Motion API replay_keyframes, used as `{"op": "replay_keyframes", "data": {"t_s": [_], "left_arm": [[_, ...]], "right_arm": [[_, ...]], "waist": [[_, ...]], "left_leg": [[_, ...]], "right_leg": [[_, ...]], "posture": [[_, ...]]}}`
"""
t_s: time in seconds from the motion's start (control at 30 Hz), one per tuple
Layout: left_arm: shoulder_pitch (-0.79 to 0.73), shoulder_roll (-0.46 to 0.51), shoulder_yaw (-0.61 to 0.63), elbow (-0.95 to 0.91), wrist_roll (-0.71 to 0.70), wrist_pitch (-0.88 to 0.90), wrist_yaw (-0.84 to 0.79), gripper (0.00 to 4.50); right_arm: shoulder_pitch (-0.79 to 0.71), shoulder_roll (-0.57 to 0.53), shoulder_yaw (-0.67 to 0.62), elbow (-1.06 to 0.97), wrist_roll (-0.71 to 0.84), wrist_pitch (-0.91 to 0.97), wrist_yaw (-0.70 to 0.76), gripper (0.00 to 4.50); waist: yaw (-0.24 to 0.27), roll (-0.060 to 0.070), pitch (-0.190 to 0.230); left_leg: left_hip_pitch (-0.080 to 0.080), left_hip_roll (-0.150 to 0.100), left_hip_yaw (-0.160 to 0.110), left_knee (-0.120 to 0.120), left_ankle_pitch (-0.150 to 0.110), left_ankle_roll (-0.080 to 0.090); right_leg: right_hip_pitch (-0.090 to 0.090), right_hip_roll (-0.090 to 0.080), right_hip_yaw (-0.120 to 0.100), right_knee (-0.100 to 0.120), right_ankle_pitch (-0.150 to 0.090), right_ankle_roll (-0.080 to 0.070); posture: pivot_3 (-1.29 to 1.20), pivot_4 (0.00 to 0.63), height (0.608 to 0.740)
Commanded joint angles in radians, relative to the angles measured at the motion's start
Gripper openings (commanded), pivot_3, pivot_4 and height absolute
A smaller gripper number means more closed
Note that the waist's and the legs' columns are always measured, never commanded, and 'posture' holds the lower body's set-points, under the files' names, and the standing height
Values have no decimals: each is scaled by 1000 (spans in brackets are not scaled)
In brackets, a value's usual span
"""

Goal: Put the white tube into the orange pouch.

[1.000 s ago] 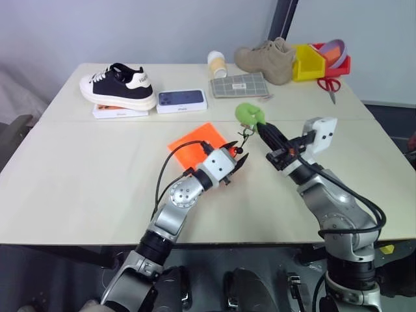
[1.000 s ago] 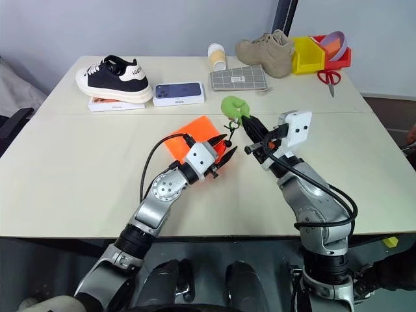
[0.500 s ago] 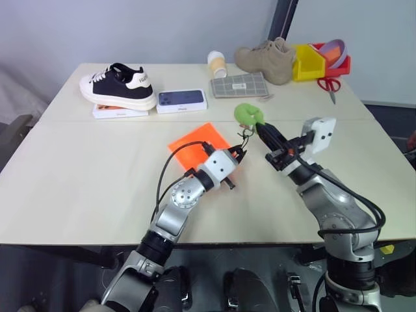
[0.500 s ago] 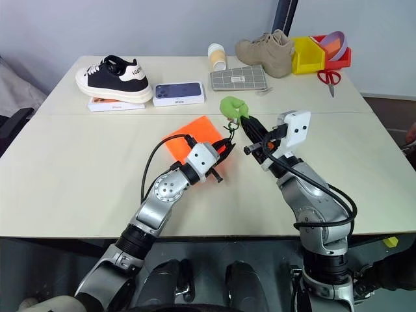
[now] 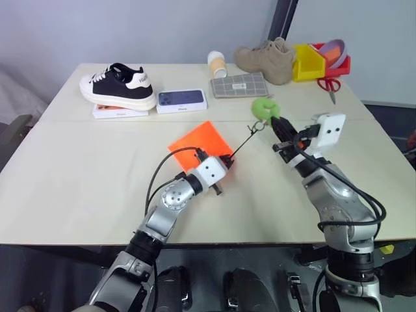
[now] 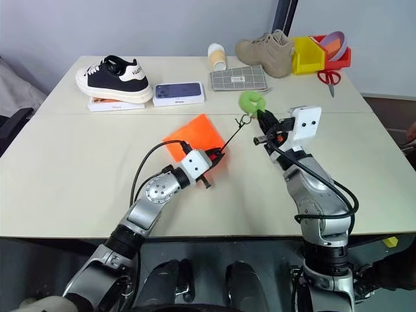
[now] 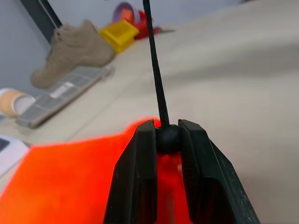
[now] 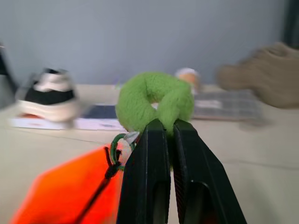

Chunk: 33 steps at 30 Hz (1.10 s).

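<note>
The orange pouch (image 5: 198, 142) lies flat mid-table. A thin black cord (image 5: 242, 138) runs taut from its near right corner up to a fuzzy green ring (image 5: 263, 107). My left gripper (image 5: 220, 170) is low at that corner, shut on a black bead (image 7: 167, 138) on the cord where it meets the pouch. To the right and higher, my right gripper (image 5: 279, 125) is shut on the green ring (image 8: 154, 100), which it holds above the table. The white tube is out of view.
Along the table's far side are a black-and-white sneaker (image 5: 117, 84) on a flat box, a phone box (image 5: 182, 99), a cream-and-tan cup (image 5: 217, 64), a checked grey case (image 5: 239, 85), a tan boot (image 5: 266, 60), yellow and red bins (image 5: 307, 62) and scissors (image 5: 330, 86).
My left gripper closed on the cord's bead and sank toward the pouch's corner. My right gripper carried the green ring rightward and farther off, drawing the cord taut.
</note>
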Motion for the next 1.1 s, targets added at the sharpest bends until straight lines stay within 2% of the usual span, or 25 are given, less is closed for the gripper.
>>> {"op": "replay_keyframes", "data": {"t_s": [0.03, 0.3, 0.4, 0.5, 0.57, 0.7, 0.83, 0.93, 1.1], "left_arm": [[16, 22, 1, -23, -3, -2, -26, 193], [27, 45, 8, -32, -30, 4, -72, 193], [33, 39, 20, -58, -76, 27, -103, 1693], [55, 28, 47, -141, -183, 89, -161, 3253], [72, 27, 77, -205, -258, 151, -184, 4219], [109, 53, 171, -358, -449, 329, -230, 4238], [138, 151, 297, -441, -546, 451, -231, 4238], [164, 224, 378, -411, -537, 459, -214, 4238], [230, 310, 444, -361, -510, 436, -218, 4238]], "right_arm": [[-17, -8, -35, -11, -29, -39, -21, 0], [-21, -9, -31, 21, -71, -28, -39, 0], [-18, -13, -22, 24, -75, -20, -29, 0], [-9, -18, -13, 18, -53, 6, 1, 1087], [2, -24, -4, 9, -55, 14, 14, 2062], [57, -63, 22, -9, -79, 16, 64, 4192], [166, -133, 3, -30, -77, -18, 155, 4192], [227, -164, -34, -36, -42, -45, 224, 4192], [294, -193, -59, -40, -8, -63, 312, 4192]], "waist": [[0, 0, 0], [-1, 0, 0], [-2, 0, 0], [-3, 0, 0], [-3, 0, 0], [-2, 0, 0], [-2, 0, 0], [-3, 0, 0], [-2, 0, 0]], "left_leg": [[0, 0, 0, 0, 0, 0], [0, 0, 0, 0, 0, 0], [0, 0, 0, 0, 0, 0], [0, 0, 0, 0, 0, 0], [0, 0, 0, 0, 0, 0], [0, 0, 0, 0, 0, 0], [1, 0, 0, 0, 0, 0], [2, 0, 0, 0, 0, 0], [2, 0, 0, 0, 0, -1]], "right_leg": [[0, 0, 0, 0, 0, 0], [0, 0, 0, 0, 0, 0], [0, 0, 0, 0, 0, 0], [0, 0, 0, 0, 0, 0], [0, 0, 0, 0, 0, 0], [1, 0, 0, 0, 0, 0], [1, 0, 0, 0, 0, 0], [2, 0, 0, 0, 0, 0], [3, 0, 0, -1, 0, -1]], "posture": [[0, 150, 740], [0, 150, 740], [0, 150, 740], [0, 150, 740], [0, 150, 740], [0, 150, 740], [0, 150, 740], [0, 150, 740], [0, 150, 740]]}}
